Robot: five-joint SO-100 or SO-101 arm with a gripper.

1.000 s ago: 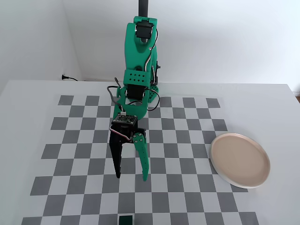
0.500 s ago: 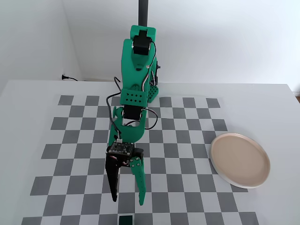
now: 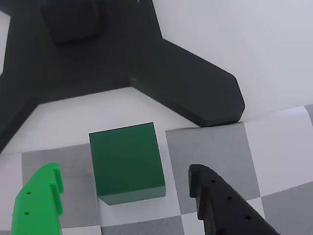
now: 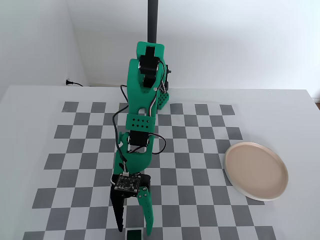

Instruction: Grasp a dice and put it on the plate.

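- The table [image 4: 30,100] is white and carries a checkerboard mat [image 4: 200,150] of grey and white squares, which covers most of the surface in the fixed view.
- The green arm [image 4: 142,100] reaches from its base at the far side of the mat toward the near edge, bent downward, with a small circuit board on the wrist.
- A dark stand [image 3: 146,63] with spreading legs fills the upper part of the wrist view, on the white surface beyond the mat.
- The plate [image 4: 256,170] is beige-pink and round with a paler rim. It lies at the right side of the mat in the fixed view, well apart from the arm.
- The gripper [image 4: 132,227] points down at the near edge of the mat. Its two fingers are spread apart and hold nothing: one green finger [image 3: 39,203] and one black finger [image 3: 222,203].
- The dice [image 3: 128,161] is a plain dark green cube. It rests on the mat, on a white square, between the two fingertips in the wrist view, with a gap on each side so neither finger touches it.
- In the fixed view only the top of the dice [image 4: 134,234] shows at the bottom edge, just below the fingertips.
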